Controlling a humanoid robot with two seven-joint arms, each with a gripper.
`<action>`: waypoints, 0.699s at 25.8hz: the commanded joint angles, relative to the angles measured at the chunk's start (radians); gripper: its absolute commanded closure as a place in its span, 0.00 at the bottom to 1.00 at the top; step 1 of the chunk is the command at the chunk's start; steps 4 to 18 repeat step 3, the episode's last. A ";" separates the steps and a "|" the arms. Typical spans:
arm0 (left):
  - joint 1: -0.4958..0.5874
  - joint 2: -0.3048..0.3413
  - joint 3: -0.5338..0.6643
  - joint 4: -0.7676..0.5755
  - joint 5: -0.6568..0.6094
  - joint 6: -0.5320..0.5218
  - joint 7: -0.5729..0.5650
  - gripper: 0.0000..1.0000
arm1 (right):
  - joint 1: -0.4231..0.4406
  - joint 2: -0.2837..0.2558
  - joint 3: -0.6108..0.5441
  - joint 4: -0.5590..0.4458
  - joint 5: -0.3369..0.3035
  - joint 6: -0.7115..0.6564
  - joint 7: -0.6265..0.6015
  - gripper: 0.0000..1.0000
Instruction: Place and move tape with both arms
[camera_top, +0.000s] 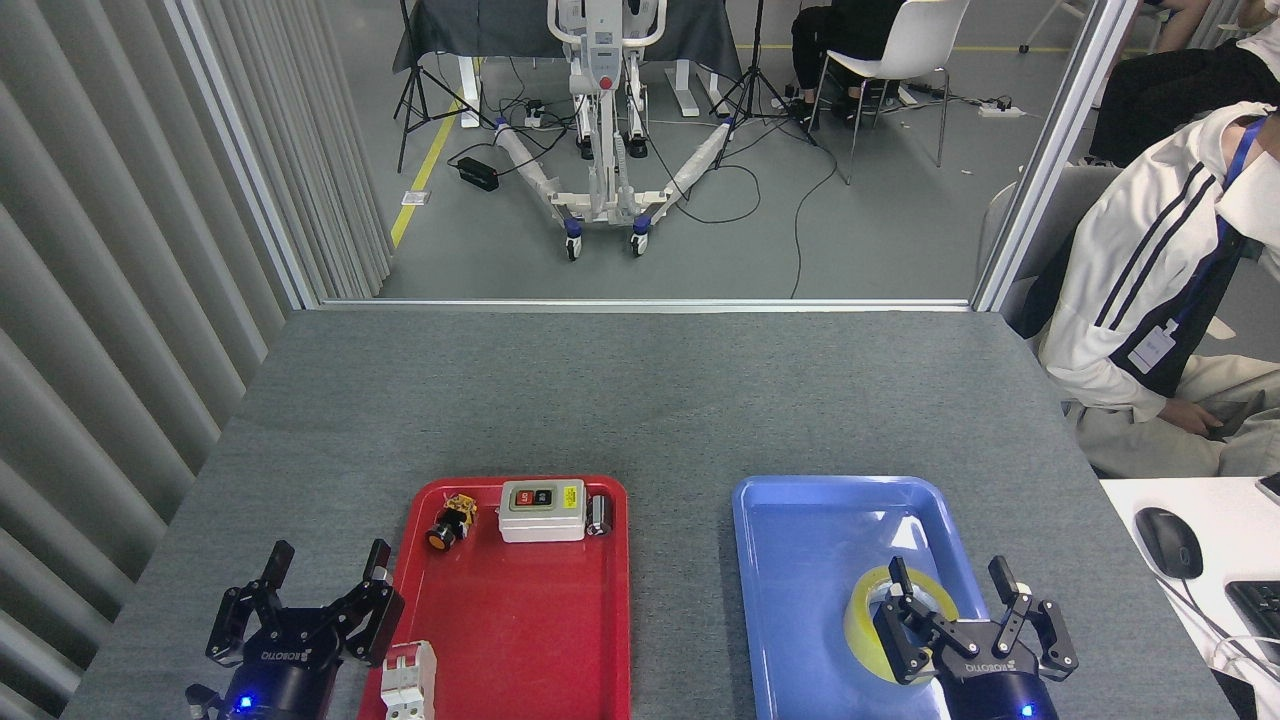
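The yellow tape roll (862, 612) lies flat in the blue tray (810, 540), near its right side, partly hidden behind my right gripper. My right gripper (952, 585) hangs open at the tray's lower right, one finger in front of the roll, the other out past the tray's right rim, holding nothing. At the lower left, my left gripper (322, 568) is open too, its fingers pointing away from me, just beside the left rim of the red tray (540, 640).
The red tray carries a white switch box (541, 509), a yellow-black push button (447, 524), a small dark part (599, 514) and a white breaker (408, 679). A seated person (1150, 310) is at the table's right. A mouse (1164, 541) lies on a white desk.
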 joint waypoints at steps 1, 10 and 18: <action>0.005 0.000 0.005 0.001 0.000 0.002 0.001 0.01 | 0.002 0.000 0.002 0.000 0.000 0.000 0.000 0.00; 0.005 0.000 0.011 0.001 0.000 0.002 0.000 0.01 | 0.002 -0.001 0.005 0.000 0.000 0.000 0.002 0.00; 0.005 0.000 0.011 0.001 0.000 0.002 0.000 0.01 | 0.002 -0.001 0.005 0.000 0.000 0.000 0.002 0.00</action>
